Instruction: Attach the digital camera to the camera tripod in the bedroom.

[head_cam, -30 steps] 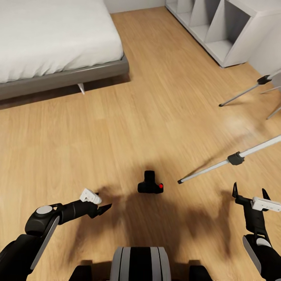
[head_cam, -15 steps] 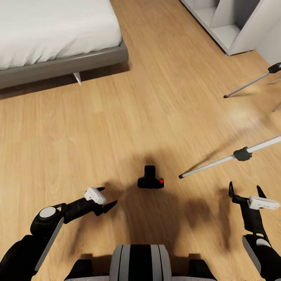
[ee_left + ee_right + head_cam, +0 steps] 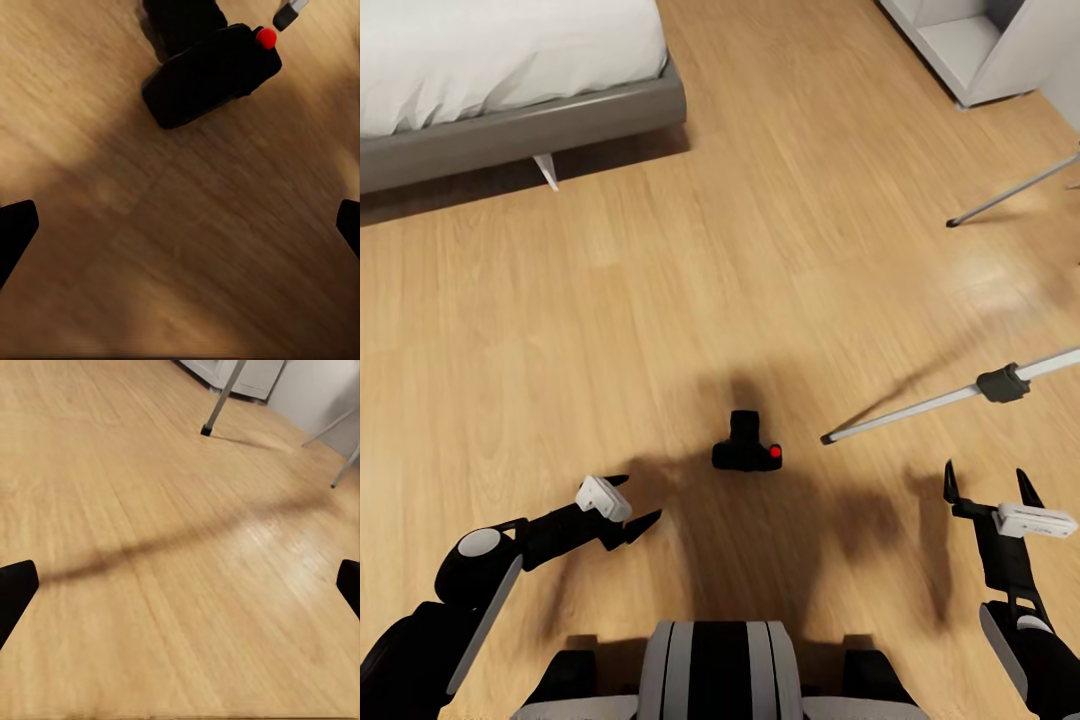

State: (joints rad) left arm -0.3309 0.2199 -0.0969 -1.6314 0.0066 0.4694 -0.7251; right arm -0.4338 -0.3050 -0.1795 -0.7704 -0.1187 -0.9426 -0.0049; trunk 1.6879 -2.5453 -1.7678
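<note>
Wood floor [image 3: 660, 300], digital camera [image 3: 746, 452] apart from left claw [image 3: 628, 505], both claws spread

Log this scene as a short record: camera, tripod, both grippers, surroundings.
camera: on the wood floor, ahead of the robot between its arms, red button up, untouched
tripod: one leg's foot rests on the floor just right of the camera; not joined to the camera
left gripper: open, empty, low over the floor, short of the camera
right gripper: open, empty, near the tripod leg
bed: far left
shelves: far right
</note>
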